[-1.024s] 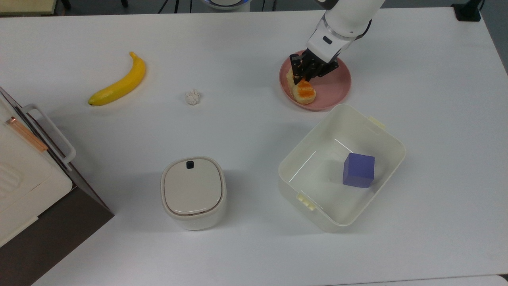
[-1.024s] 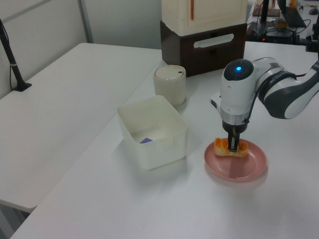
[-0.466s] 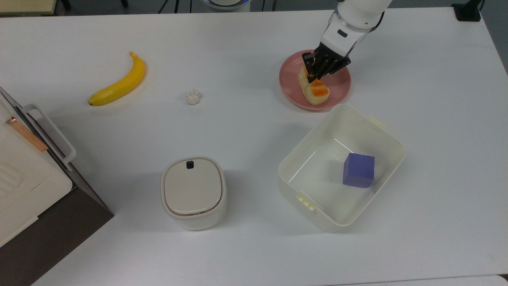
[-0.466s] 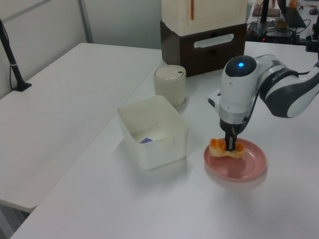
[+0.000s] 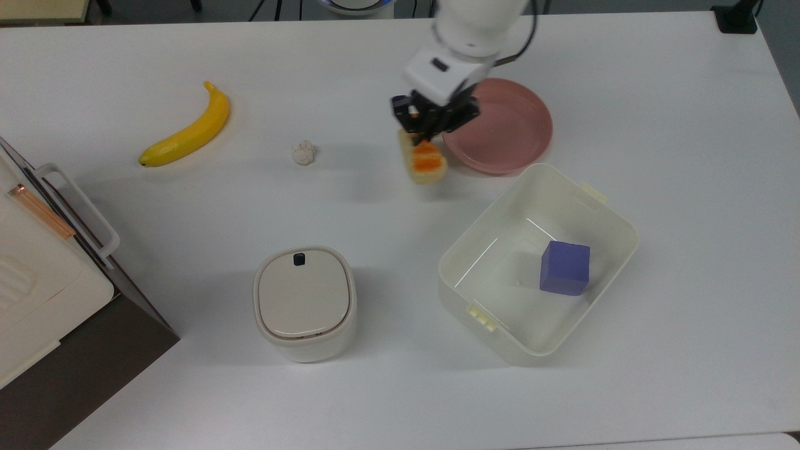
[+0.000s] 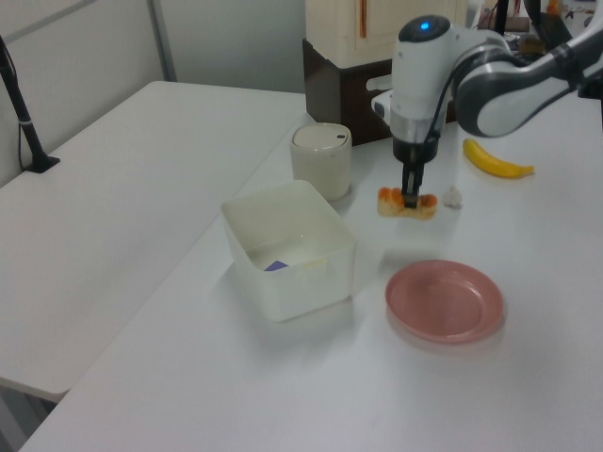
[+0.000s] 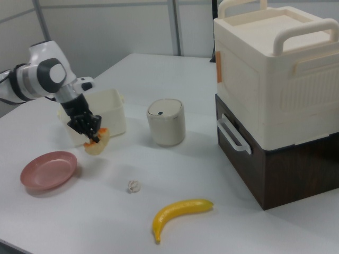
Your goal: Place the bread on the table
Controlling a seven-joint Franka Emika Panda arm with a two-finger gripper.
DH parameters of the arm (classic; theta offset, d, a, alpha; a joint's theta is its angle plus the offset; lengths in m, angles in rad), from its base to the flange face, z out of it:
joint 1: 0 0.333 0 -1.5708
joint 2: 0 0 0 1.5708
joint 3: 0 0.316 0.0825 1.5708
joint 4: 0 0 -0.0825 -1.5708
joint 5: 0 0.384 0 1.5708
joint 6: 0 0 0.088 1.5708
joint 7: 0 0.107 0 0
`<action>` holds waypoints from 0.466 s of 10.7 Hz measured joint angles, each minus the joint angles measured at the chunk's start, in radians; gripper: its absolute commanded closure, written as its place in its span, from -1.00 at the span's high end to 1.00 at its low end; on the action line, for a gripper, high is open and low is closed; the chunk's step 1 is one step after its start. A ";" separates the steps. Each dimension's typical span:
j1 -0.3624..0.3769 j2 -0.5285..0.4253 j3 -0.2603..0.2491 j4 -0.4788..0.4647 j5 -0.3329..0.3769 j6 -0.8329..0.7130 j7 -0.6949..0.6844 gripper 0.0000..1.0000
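Bread [image 5: 423, 162] is hanging clamped between the closed fingers of the gripper [image 5: 431, 130], lifted clear of the white worktop [image 5: 350, 81] and casting a shadow on it in the left view. It is sitting just off the pink plate [image 5: 506, 128], on the top view's left of it, with the small white wad [image 5: 303, 152] farther to the top view's left and the banana [image 5: 187, 131] beyond that. Nearer the camera in the top view, the open cream bin [image 5: 537, 262] is holding a purple block [image 5: 565, 267], and a lidded round canister [image 5: 304, 303] is standing well apart from both.
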 measured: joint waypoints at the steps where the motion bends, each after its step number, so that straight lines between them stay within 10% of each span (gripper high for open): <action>1: -0.003 -0.002 -0.027 -0.001 0.000 -0.015 -0.045 -1.00; 5: 0.014 0.030 -0.029 -0.046 -0.033 -0.045 -0.071 -1.00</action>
